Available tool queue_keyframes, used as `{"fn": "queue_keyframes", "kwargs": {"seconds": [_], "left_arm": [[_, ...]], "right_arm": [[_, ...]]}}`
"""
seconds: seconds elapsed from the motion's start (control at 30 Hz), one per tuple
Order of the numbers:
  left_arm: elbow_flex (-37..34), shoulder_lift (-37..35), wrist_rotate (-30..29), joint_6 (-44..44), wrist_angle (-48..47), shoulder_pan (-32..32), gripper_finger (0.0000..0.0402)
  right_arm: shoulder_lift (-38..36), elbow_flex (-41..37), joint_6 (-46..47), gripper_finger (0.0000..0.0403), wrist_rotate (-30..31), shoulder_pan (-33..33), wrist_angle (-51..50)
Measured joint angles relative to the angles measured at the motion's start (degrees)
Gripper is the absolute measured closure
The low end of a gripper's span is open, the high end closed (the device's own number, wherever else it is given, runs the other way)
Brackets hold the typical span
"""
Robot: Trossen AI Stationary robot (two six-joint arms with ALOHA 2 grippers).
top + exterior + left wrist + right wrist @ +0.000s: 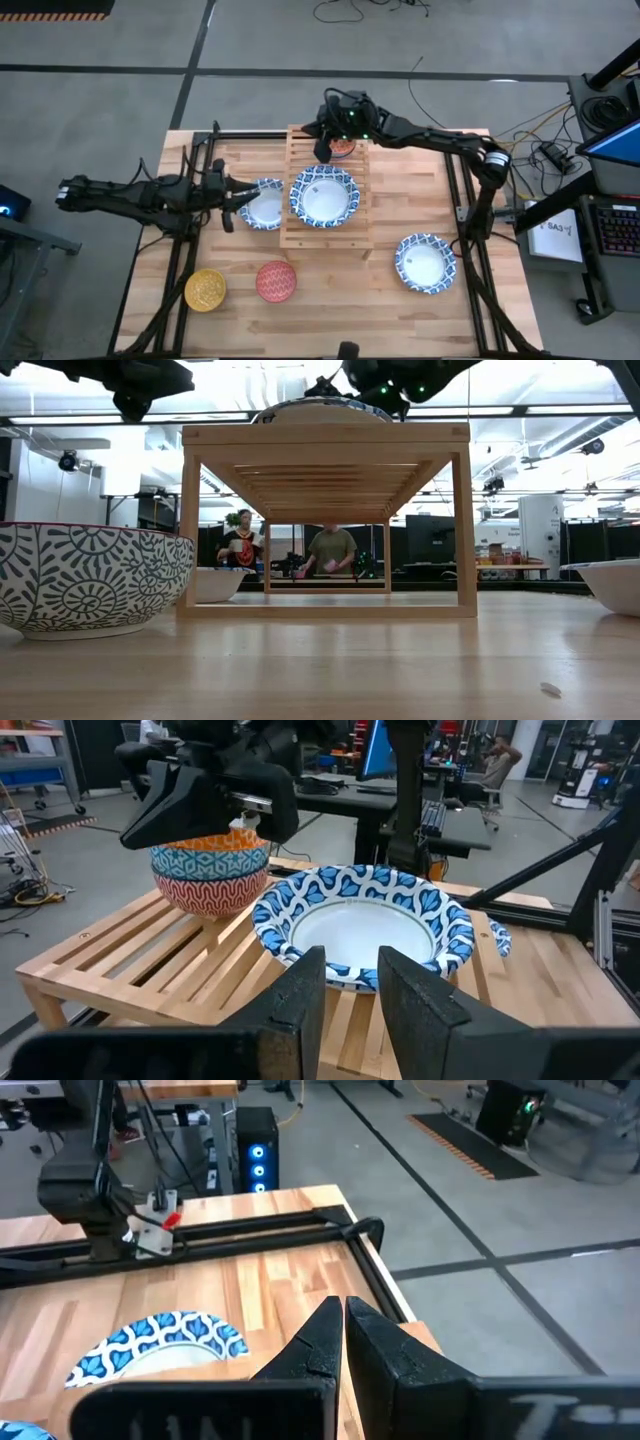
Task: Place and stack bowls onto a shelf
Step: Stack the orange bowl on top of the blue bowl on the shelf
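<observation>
R gripper (322,150) over small bowl stack (212,872) on shelf (292,232), jaws pressed together; L gripper (237,212) beside wide bowl (263,203) on desk (340,295), jaws slightly spread

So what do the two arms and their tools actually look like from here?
Both arms are dark, near-black, jointed links. The right arm shows small green lights near its wrist and a pale band at the elbow. The left tool has two thick, matte dark fingers with blunt tips; the right tool has the same wedge-shaped pair.
</observation>
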Motion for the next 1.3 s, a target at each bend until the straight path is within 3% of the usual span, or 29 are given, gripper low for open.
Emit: {"fn": "queue_keyframes", "kwargs": {"seconds": [0.53,0.93,1.3], "left_arm": [[0.0,0.1,0.0,0.0,-0.4,0.0,0.0324],[0.0,0.3,0.1,0.0,-0.7,0.0,0.0324],[0.0,0.4,0.1,0.0,-0.7,0.0,0.0324]], "right_arm": [[0.0,-0.9,0.5,0.0394,0.1,-0.2,0.0],[-1.4,-1.2,8.3,0.0394,0.3,-7.0,-4.0],[-2.4,-1.6,7.6,0.0394,-0.2,-7.1,-4.3]]}}
